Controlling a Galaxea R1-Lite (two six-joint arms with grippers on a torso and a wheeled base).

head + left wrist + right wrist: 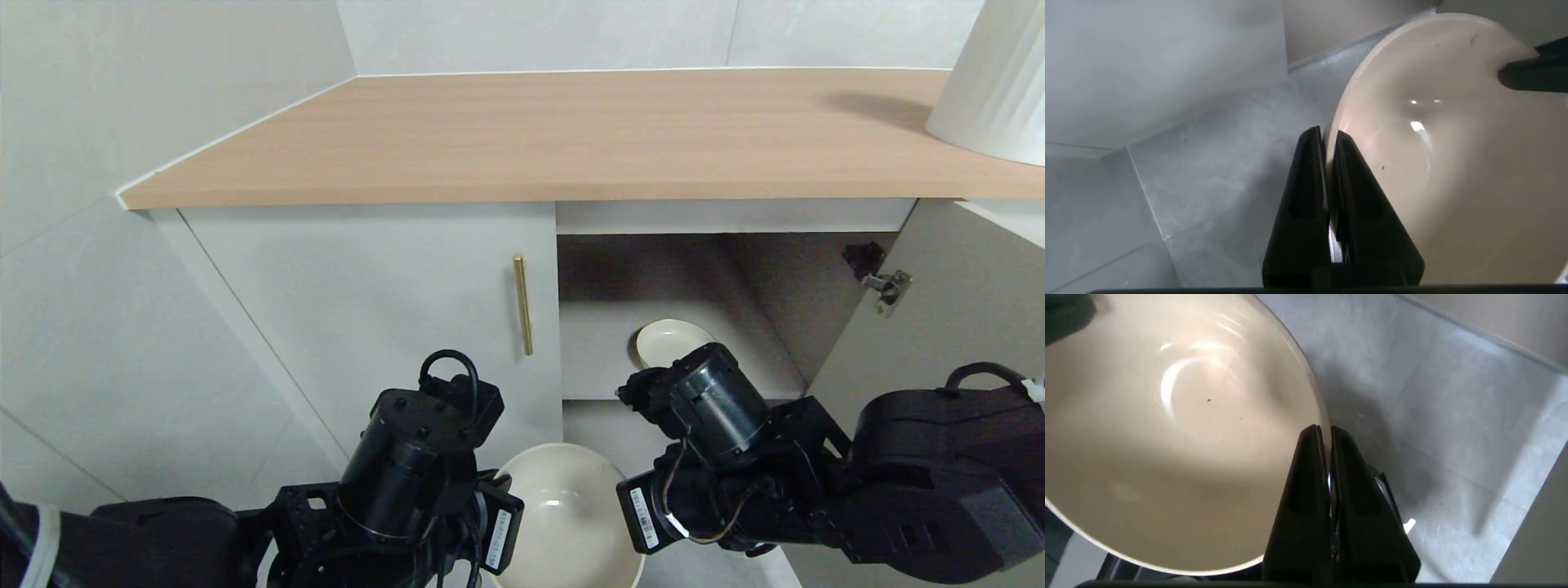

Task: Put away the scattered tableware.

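Below, left pincer (pixel 1328 135), right pincer (pixel 1325 433) tight on big bowl (pixel 563 514); dish (pixel 665 339) in cabinet (pixel 653 269).

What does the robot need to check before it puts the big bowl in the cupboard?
1. Is the left gripper shut on the bowl rim: ok.
2. Is the right gripper shut on the rim's other side: ok.
3. Is the bowl empty inside: ok.
4. Is the right door open: ok.
5. Is there enough room on the shelf beside the small dish: cannot tell.
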